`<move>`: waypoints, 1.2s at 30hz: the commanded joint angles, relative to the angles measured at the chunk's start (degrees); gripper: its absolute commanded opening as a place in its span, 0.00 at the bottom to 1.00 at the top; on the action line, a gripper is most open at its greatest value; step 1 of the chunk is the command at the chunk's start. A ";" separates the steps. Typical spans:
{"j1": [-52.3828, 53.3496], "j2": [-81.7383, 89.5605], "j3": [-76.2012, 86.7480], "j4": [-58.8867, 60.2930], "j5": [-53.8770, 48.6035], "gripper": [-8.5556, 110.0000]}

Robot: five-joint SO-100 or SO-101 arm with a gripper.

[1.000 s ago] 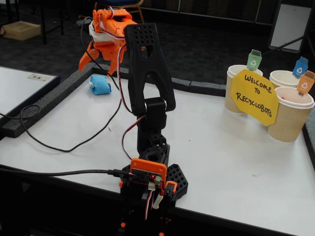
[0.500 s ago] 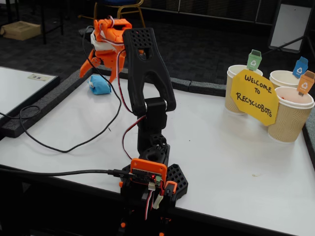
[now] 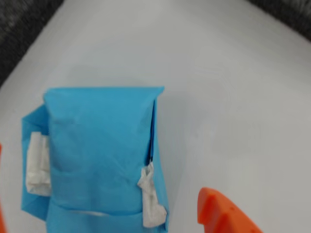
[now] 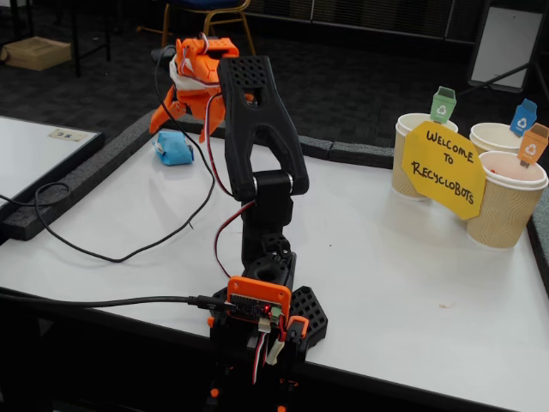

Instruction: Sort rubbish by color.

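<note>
The orange end effector [image 4: 178, 124] hangs over the far left corner of the white table [image 4: 386, 257], fingers pointing down and spread wide, holding nothing. In the wrist view one orange fingertip [image 3: 221, 216] shows at the lower right, clear of the paper. The light blue wad [image 4: 174, 148] lies on the table directly beneath, between the spread fingers; the wrist view shows it [image 3: 99, 160] as folded paper with white scraps tucked in. The black arm [image 4: 257, 137] rises from its base at the near edge and leans away toward that corner.
</note>
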State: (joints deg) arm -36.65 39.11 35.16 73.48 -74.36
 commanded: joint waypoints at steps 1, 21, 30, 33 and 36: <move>-0.26 2.81 -8.00 -1.23 -1.41 0.32; -1.41 -2.37 -8.26 -4.48 -0.79 0.09; -1.32 -2.37 -9.23 -3.52 -0.79 0.07; -1.32 -2.29 -10.55 -2.55 -0.79 0.07; -1.32 -2.02 -14.24 0.62 0.18 0.07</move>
State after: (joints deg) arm -37.27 33.84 31.73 72.07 -74.36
